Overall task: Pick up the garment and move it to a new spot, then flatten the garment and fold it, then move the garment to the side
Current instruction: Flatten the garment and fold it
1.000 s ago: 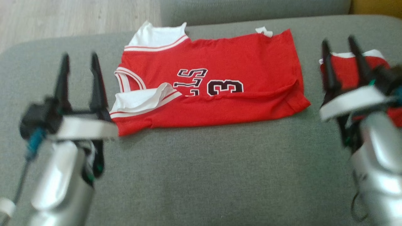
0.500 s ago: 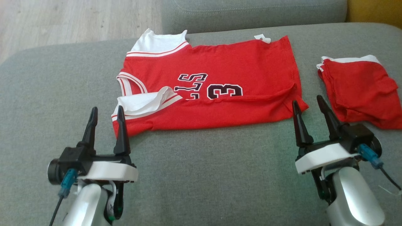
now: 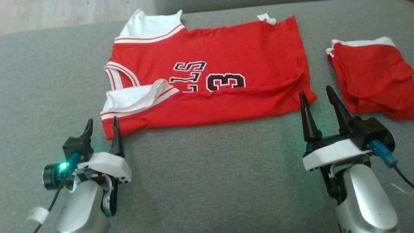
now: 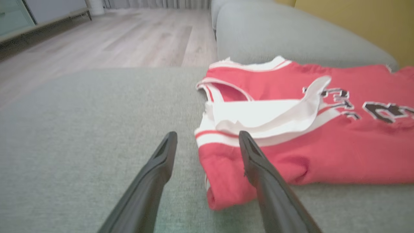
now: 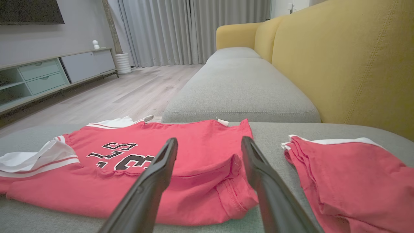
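Jersey [image 3: 226,48] lay mid-frame on sofa [image 3: 207,181], seemingly folded once; more folding and move aside likely outstanding. Left tool [image 3: 102,121] and right tool [image 3: 316,91] gaped wide, empty, by near corners.

A grey couch seat [image 3: 207,181] is holding two red clothes.
A red shirt [image 3: 233,48] with black letters and a number is lying in the middle, its near side folded over and its white edges pointing left. A small folded red pile [image 3: 368,74] is sitting to its right, not touching it.
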Available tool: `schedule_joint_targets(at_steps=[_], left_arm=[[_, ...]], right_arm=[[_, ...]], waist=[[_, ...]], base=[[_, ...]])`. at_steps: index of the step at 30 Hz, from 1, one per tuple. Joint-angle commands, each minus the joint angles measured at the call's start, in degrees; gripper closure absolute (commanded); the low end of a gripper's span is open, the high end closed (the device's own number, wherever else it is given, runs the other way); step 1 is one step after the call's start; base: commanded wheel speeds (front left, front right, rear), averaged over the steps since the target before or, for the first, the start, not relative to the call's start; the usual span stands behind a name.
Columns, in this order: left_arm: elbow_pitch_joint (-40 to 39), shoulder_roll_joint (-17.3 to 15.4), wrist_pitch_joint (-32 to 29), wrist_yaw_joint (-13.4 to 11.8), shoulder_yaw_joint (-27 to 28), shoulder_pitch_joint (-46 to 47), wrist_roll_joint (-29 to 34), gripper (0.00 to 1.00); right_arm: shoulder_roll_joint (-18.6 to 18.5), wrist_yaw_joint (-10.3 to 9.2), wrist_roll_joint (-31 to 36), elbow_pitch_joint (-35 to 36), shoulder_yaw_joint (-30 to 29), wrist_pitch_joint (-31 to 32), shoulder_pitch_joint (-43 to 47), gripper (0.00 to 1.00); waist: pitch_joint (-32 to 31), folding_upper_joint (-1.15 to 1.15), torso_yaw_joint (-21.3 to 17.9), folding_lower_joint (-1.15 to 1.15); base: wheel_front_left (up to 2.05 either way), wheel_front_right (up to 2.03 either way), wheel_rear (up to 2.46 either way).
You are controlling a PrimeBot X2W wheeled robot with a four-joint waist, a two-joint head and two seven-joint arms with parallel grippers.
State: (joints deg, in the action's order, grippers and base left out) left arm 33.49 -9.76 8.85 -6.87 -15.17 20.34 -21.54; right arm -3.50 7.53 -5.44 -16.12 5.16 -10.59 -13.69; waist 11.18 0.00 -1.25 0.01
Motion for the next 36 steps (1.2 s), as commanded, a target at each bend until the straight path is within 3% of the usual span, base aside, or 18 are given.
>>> schedule_joint_targets(at_steps=[1, 12, 13, 14, 15, 21, 26, 36], left_arm=[[0.0, -1.6, -0.6, 0.0, 1.6, 3.0, 0.1, 0.00], [11.0, -2.8, -6.8, 2.2, 0.7, 8.0, -1.2, 0.00], [11.6, -2.7, -7.7, 2.4, 0.5, 8.2, -1.3, 0.04], [12.0, -2.7, -8.3, 2.6, 0.2, 8.4, -1.3, 0.61], [12.3, -2.7, -8.6, 2.8, 0.1, 8.6, -1.4, 1.00], [10.3, -2.7, -2.4, 1.6, 1.3, 10.0, -1.7, 1.00], [5.9, -2.5, 3.0, 2.4, 0.8, 10.8, -0.9, 1.00], [0.1, -1.9, 4.3, 3.9, -2.4, 10.6, 0.9, 1.00]], right_arm=[[0.5, -0.04, 0.4, 2.3, 1.4, 0.0, -2.5, 0.00], [0.6, -0.04, -0.2, 2.3, 2.4, -0.3, -3.9, 0.00], [0.6, -0.04, -0.2, 2.2, 2.3, -0.3, -4.0, 0.00], [0.6, -0.04, -0.2, 2.0, 2.2, -0.2, -4.1, 0.00], [0.6, -0.04, -0.1, 1.7, 2.0, 0.1, -4.2, 0.00], [0.6, -0.04, 0.9, -1.6, -0.8, 4.3, -5.4, 0.00], [0.6, -0.04, 0.0, -6.4, -4.1, 8.8, -7.8, 0.00], [0.6, -0.04, -6.5, -20.5, -7.3, 14.3, -14.5, 0.00]], waist=[[1.1, 0.00, -0.6, -0.01], [3.9, 0.00, -2.3, -0.01], [3.9, 0.00, -2.4, -0.01], [3.9, 0.00, -2.3, -0.01], [3.9, 0.00, -2.3, -0.01], [2.8, 0.00, -1.0, -0.01], [2.0, 0.00, 0.8, -0.01], [2.3, 0.00, 3.9, -0.01]], base=[[0.00, 0.00, 0.00], [0.00, 0.00, 0.00], [0.00, 0.00, 0.00], [0.00, 0.00, 0.00], [0.00, 0.00, 0.00], [0.00, 0.00, 0.00], [0.00, 0.00, 0.00], [0.00, 0.00, 0.00]])
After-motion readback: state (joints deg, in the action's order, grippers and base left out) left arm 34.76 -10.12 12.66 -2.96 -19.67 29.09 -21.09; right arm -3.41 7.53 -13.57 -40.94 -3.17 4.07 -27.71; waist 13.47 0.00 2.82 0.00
